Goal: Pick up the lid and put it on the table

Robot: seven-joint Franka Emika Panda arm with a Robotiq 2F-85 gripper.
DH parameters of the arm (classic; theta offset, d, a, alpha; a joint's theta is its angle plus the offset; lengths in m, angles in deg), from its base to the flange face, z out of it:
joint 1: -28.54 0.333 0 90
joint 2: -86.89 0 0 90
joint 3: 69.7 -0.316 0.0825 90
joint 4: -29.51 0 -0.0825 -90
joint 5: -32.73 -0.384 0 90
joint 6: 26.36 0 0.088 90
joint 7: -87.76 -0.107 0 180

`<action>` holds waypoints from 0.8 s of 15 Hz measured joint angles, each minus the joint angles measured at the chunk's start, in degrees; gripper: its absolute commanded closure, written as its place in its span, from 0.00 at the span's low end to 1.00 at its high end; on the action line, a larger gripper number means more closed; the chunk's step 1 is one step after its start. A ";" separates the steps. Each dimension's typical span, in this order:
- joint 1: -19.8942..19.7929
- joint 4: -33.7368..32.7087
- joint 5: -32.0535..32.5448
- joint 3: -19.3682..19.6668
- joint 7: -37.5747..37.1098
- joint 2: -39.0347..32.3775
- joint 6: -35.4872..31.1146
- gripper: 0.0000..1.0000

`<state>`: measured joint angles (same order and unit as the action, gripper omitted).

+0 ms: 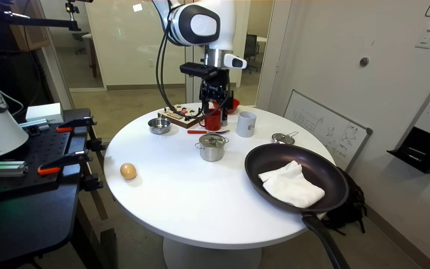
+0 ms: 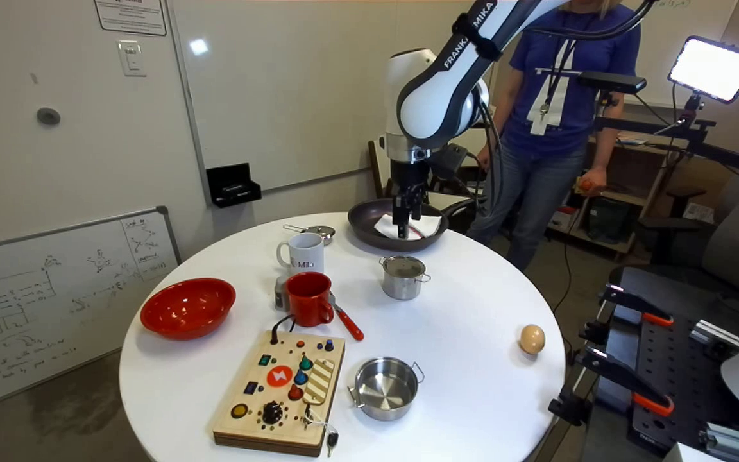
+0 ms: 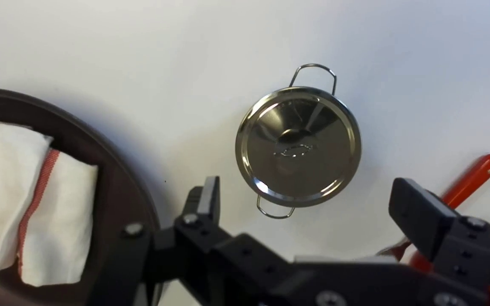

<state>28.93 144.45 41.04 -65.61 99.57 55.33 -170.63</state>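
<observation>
Jaws wide apart and empty, the Robotiq gripper [image 3: 304, 194] seems at the lining-up step, the round metal lid [image 3: 298, 147] sitting on the two-handled steel pot [image 1: 212, 154] on the white table [image 1: 185, 209], so centring and lowering should follow.

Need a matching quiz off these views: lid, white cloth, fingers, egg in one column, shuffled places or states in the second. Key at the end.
Things:
1 lid
2 white cloth
3 fingers
4 egg

Place or state:
A spread apart
B on top of the small steel pot
C near the edge of the white table
D in the black pan

Pairs: 1-B, 2-D, 3-A, 4-C
</observation>
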 measured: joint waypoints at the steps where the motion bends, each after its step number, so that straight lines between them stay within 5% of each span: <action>1: -0.22 -0.49 0.00 -0.16 0.06 -0.72 0.05 0.00; 12: -1.66 -2.83 0.12 -2.12 4.01 -3.19 2.70 0.00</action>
<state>27.28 141.62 41.16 -67.73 103.59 52.14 -167.93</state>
